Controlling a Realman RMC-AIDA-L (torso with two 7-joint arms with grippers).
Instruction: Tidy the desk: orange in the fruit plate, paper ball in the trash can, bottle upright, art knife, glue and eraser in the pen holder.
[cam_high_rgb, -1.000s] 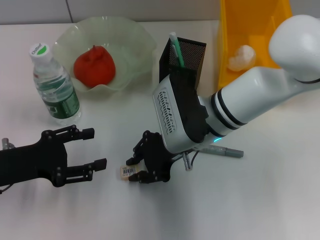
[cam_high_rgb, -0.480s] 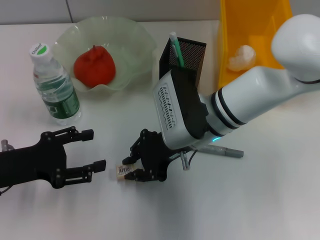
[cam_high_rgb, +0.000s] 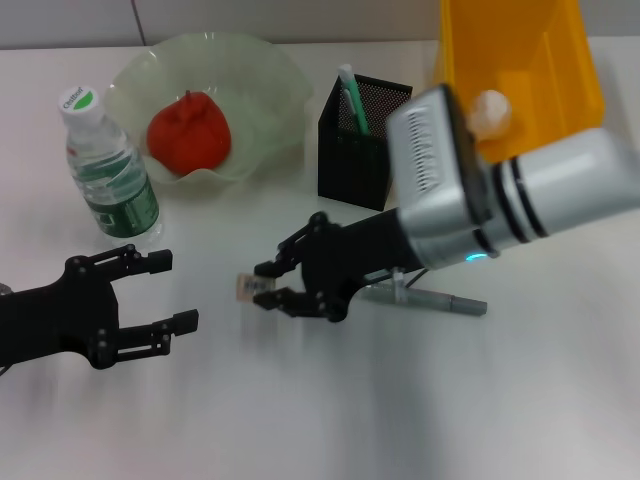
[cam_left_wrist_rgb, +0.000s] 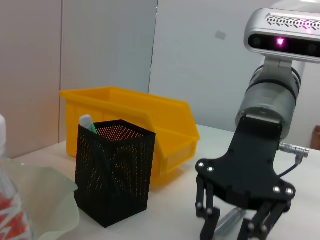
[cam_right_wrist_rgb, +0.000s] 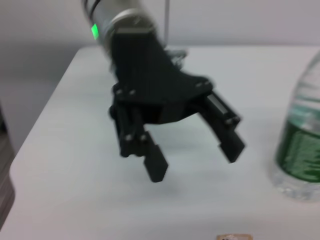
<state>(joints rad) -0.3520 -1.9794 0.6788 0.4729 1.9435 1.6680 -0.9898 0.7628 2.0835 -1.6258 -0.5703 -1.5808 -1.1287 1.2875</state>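
The right gripper (cam_high_rgb: 268, 283), its black fingers clamped on the tiny tan rectangular eraser with its white barcode label (cam_high_rgb: 248, 288), is lifting it off the plain white desk (cam_high_rgb: 300, 420) and carrying it closer to the black square metal-mesh pen holder (cam_high_rgb: 352, 150), where a second ago the eraser was lying farther from that holder. The right arm's white forearm is swinging away from in front of the pen holder, so the holder's whole front wall is now showing. The left gripper (cam_high_rgb: 170, 293) is holding still with its jaws spread as before.
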